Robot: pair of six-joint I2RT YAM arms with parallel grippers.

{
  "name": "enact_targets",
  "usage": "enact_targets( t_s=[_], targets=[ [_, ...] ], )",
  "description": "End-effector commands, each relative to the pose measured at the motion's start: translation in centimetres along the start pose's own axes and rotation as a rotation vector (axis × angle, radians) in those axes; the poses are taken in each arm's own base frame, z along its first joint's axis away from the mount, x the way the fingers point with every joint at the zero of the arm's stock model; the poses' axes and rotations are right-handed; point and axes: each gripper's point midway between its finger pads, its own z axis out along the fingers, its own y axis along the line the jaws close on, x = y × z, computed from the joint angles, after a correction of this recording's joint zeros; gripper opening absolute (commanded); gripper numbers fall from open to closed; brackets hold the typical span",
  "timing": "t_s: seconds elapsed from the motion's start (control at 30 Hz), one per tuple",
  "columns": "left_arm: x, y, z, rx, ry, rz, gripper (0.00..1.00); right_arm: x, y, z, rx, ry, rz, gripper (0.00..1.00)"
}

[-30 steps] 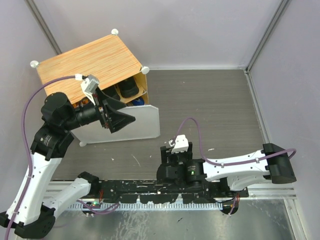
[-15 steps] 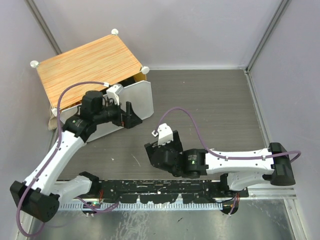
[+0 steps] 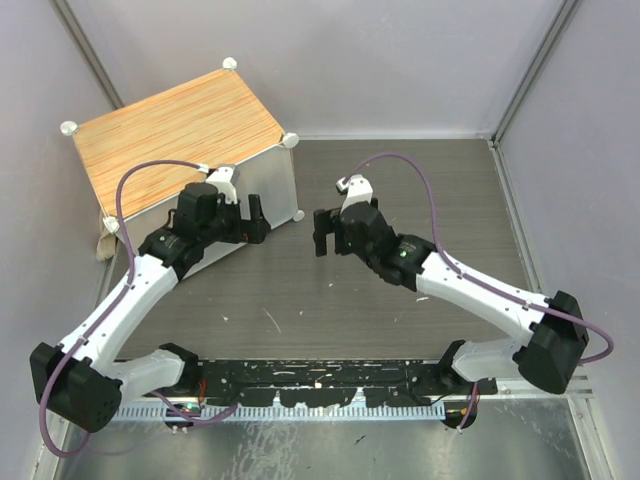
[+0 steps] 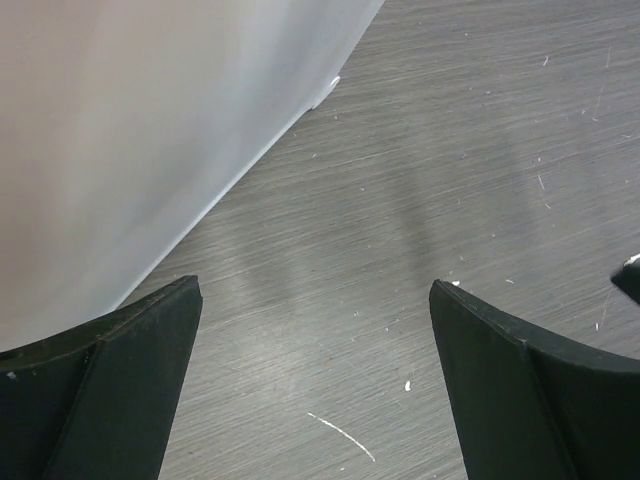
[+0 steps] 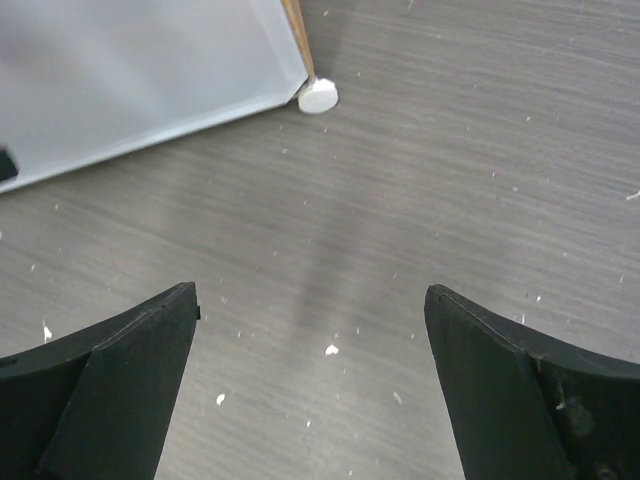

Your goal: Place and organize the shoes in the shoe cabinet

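The shoe cabinet point(image 3: 180, 130) stands at the back left, wood-grain top up, its white door point(image 3: 265, 185) shut against the front. No shoes show; the inside is hidden. My left gripper point(image 3: 257, 222) is open and empty, right beside the door's lower part. The door point(image 4: 130, 130) fills the upper left of the left wrist view. My right gripper point(image 3: 322, 232) is open and empty over the floor, a short way right of the cabinet's front corner. The right wrist view shows the door point(image 5: 130, 80) and a white corner knob point(image 5: 319, 96).
Grey walls close the back and both sides. The dark wood-grain table point(image 3: 420, 200) stretches to the right of the cabinet. A black rail point(image 3: 320, 385) with the arm bases runs along the near edge.
The cabinet door has swung from wide open to shut, hiding the shoes inside. My left gripper followed it in. My right arm reached from over the middle of the floor to the cabinet's front corner.
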Motion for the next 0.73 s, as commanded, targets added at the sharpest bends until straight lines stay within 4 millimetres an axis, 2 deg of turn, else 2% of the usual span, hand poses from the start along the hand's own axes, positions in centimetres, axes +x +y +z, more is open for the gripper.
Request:
enact_targets(
  t_s=[0.0, 0.27, 0.37, 0.5, 0.7],
  targets=[
    [-2.5, -0.6, -0.8, -0.001, -0.105, 0.022, 0.98, -4.2, 2.2, 1.0, -0.131, -0.059, 0.018, 1.00],
    [-1.5, -7.3, -5.3, 0.352, -0.065, 0.010, 0.98, -5.3, 0.3, 1.7, -0.011, -0.094, -0.009, 1.00],
    [-0.7, -8.9, -7.0, 0.453, -0.032, 0.000, 0.98, -5.2, -0.2, 1.7, 0.016, -0.097, -0.009, 1.00],
    [0.0, -9.8, -8.7, 0.517, -0.014, -0.009, 0.98, -5.0, -0.5, 1.8, 0.028, -0.096, -0.011, 1.00],
    [0.7, -9.2, -9.5, 0.493, -0.005, 0.015, 0.98, -4.4, -0.4, 2.0, 0.021, -0.078, -0.015, 1.00]
  ],
)
